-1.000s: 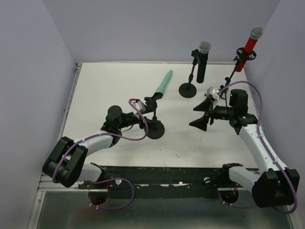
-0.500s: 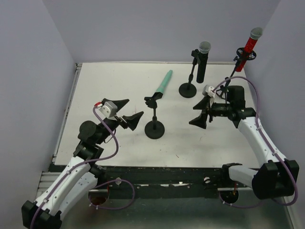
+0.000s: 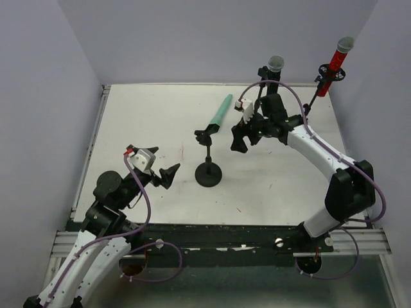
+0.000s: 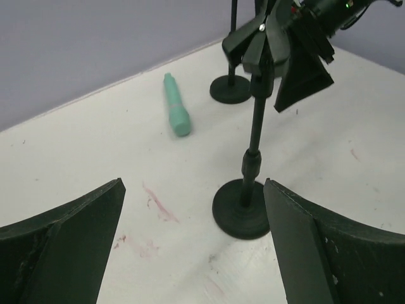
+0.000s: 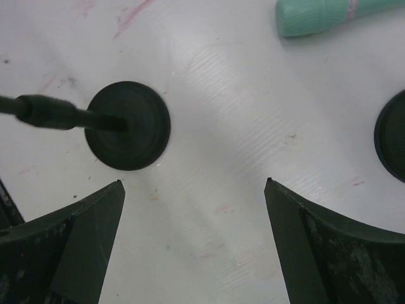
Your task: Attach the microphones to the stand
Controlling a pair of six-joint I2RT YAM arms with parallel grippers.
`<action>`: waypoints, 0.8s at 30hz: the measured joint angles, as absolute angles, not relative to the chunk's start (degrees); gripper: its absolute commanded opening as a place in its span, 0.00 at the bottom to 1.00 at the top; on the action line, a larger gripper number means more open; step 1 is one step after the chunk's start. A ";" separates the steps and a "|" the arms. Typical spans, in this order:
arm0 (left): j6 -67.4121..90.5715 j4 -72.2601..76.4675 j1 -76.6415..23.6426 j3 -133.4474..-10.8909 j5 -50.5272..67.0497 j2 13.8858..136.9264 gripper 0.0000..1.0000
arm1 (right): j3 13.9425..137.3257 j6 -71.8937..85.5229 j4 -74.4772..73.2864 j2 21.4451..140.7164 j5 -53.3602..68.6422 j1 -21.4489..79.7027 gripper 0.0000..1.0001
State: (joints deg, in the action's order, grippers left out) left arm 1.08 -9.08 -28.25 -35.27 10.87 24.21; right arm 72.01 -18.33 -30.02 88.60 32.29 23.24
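Observation:
The mint-green microphone [image 3: 223, 110] lies flat on the table, also seen in the left wrist view [image 4: 176, 114] and at the top edge of the right wrist view [image 5: 329, 14]. The middle stand [image 3: 208, 172] has nothing in its clip [image 3: 204, 136]. The black microphone [image 3: 275, 64] sits in the back stand, its body partly hidden by my right arm. The red microphone [image 3: 334, 64] sits in the far right stand. My left gripper [image 3: 157, 165] is open and empty, left of the middle stand [image 4: 242, 216]. My right gripper [image 3: 242, 131] is open and empty, above the table right of the middle stand and the green microphone.
The back stand's round base [image 5: 393, 136] lies just right of my right gripper and also shows in the left wrist view [image 4: 230, 88]. Lavender walls enclose the table on three sides. Faint red marks [image 4: 158, 202] stain the white tabletop.
My left gripper has moved up and left, away from the middle stand. My right gripper has swung left and away, over to in front of the black microphone's stand.

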 measured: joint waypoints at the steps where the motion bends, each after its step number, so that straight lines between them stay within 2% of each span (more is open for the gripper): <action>1: 0.58 -9.61 -28.23 -32.80 10.31 21.82 0.98 | 73.28 -16.21 -29.04 91.00 28.23 23.75 1.00; 8: -2.37 -12.43 -27.42 -28.05 4.84 11.51 0.98 | 81.25 -5.37 -24.58 101.54 13.78 29.17 1.00; 14: -3.57 -11.70 -27.38 -28.05 4.49 10.85 0.98 | 86.89 9.26 -17.43 108.12 0.62 30.41 1.00; 24: -4.93 -11.73 -27.38 -28.03 4.08 10.98 0.98 | 112.05 26.52 -17.98 128.49 -9.69 30.44 1.00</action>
